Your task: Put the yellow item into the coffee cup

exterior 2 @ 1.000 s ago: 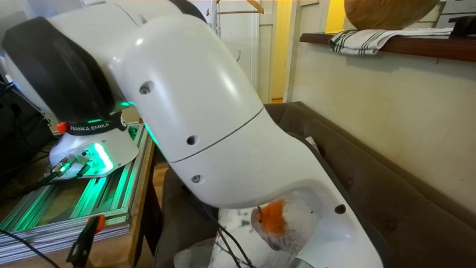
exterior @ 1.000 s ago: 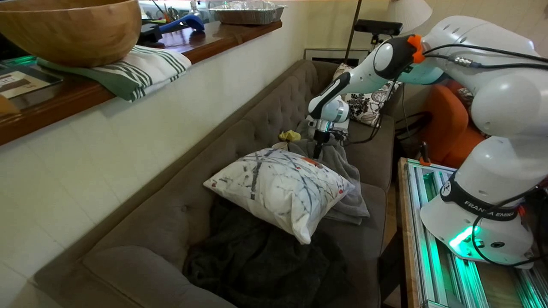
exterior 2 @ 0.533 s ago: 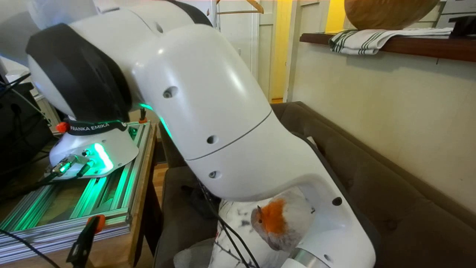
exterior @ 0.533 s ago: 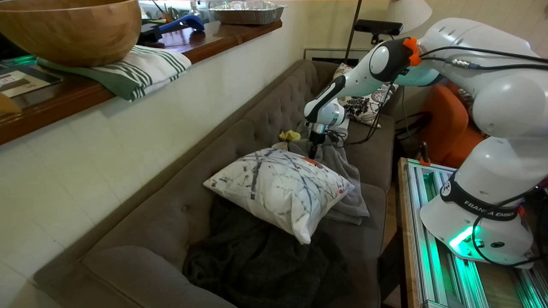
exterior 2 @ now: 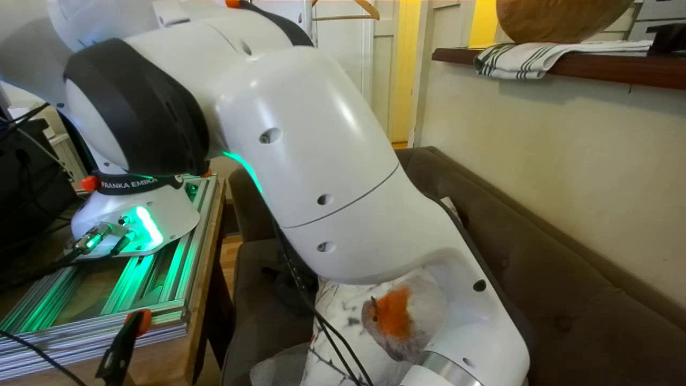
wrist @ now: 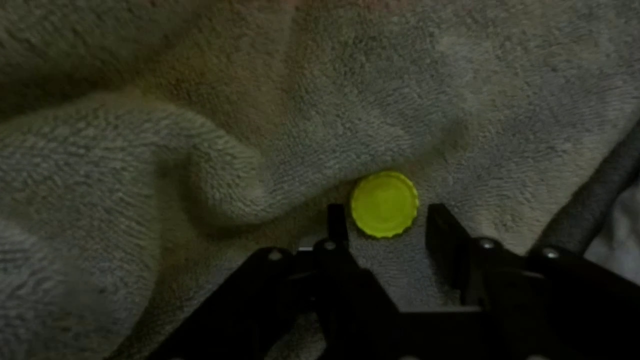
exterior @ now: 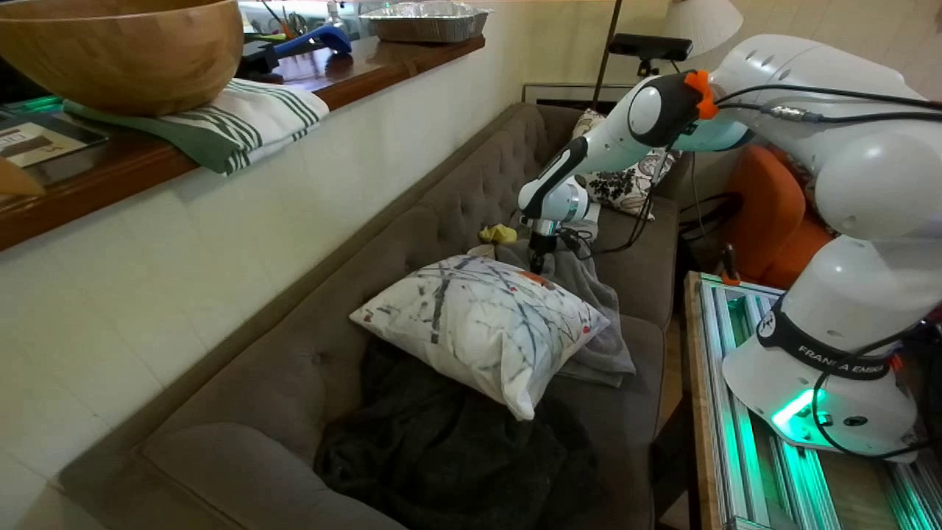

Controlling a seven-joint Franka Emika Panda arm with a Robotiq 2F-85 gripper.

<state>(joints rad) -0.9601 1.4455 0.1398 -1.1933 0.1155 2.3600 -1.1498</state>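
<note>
One narrowly spread end effector [wrist: 385, 210] straddles a round yellow plastic-looking cap [wrist: 384, 204]; rumpled grey towelling [wrist: 310, 130] beneath could bunch, spoiling its grip.

In an exterior view, a brown sofa [exterior: 243, 375] carries a dark blanket [exterior: 456, 449] at the near end, a white patterned cushion [exterior: 478, 324] beyond it, a grey towel [exterior: 589, 283] rightward and a floral cushion [exterior: 622, 184] far off.

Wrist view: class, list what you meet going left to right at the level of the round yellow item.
Rounded grey cloth fold, first gripper finger, round yellow item, second gripper finger, dark grey strip, paler grey patch.
</note>
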